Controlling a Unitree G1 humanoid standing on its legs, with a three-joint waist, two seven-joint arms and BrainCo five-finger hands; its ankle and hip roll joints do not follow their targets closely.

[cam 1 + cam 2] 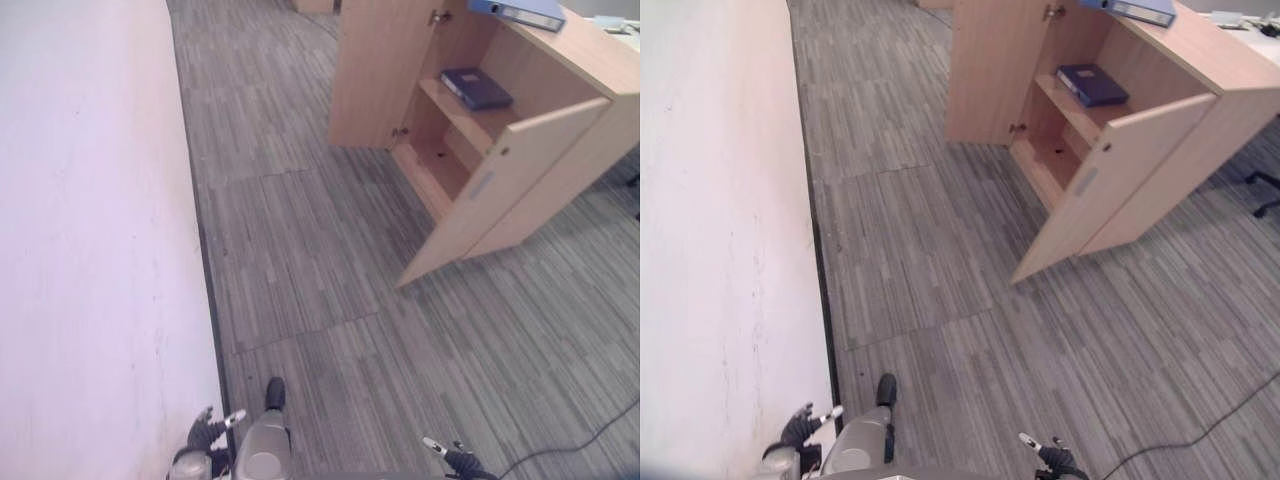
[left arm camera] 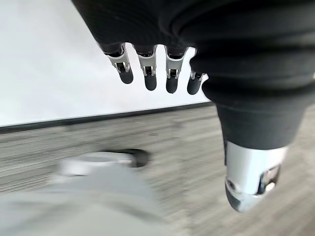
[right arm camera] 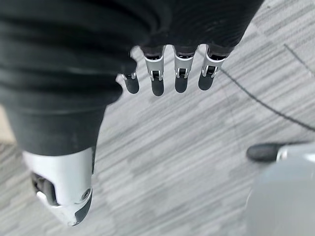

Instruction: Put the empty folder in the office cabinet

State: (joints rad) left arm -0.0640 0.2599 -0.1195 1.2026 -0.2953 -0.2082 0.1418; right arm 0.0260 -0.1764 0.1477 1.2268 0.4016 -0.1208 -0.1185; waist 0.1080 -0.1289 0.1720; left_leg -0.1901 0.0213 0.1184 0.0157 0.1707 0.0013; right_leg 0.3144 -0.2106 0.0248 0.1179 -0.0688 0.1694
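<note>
Left eye view: one cabinet (image 1: 520, 190) far right, door open, one dark folder (image 1: 476, 87) shelved, one blue folder (image 1: 520, 10) on top. Left robot hand (image 2: 162, 73) and right robot hand (image 3: 167, 73) hang empty, fingers relaxed apart.

Office interior. Floor: grey striped carpet tiles (image 1: 300, 250), laid in squares with visible seams. Left side: a plain white wall (image 1: 90, 230) with a dark skirting strip (image 1: 207, 270) along its foot. Far right: a light wood office cabinet (image 1: 560, 170), both doors (image 1: 500, 190) swung open, shelves inside. A dark blue folder (image 1: 477, 87) lies flat on the upper shelf; a lighter blue binder (image 1: 520, 12) lies on the cabinet top. Right edge: a black chair base (image 1: 1262, 190) on the carpet.
</note>
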